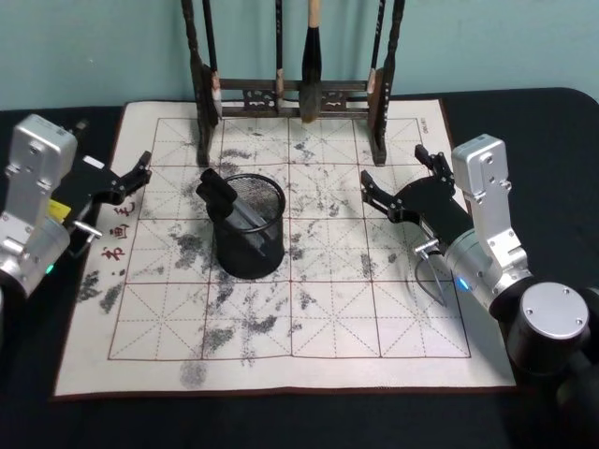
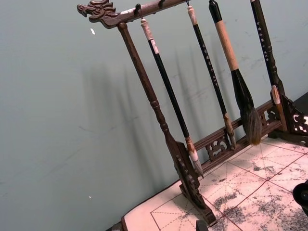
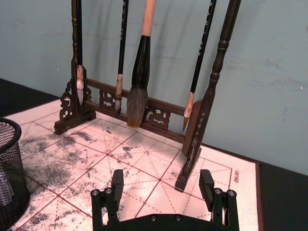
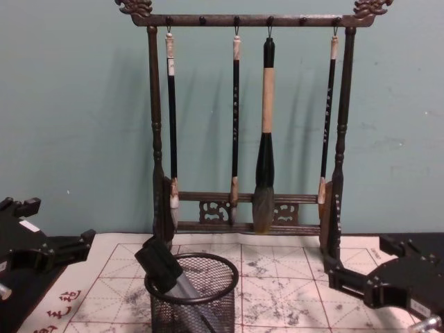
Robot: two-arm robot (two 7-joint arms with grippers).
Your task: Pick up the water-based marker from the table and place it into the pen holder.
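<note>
The black wire-mesh pen holder, a round cup with a solid rim, stands on the ink-stained mat of the table between both grippers. The grey, black-capped marker leans inside it. Left gripper and right gripper hover with jaws apart, empty. Beyond them stands the carved wooden brush rack.

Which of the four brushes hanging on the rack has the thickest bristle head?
The third brush from the left on the brush rack. It has a tan handle section and a fat dark tuft, while the other three are slim black brushes with small tips.
</note>
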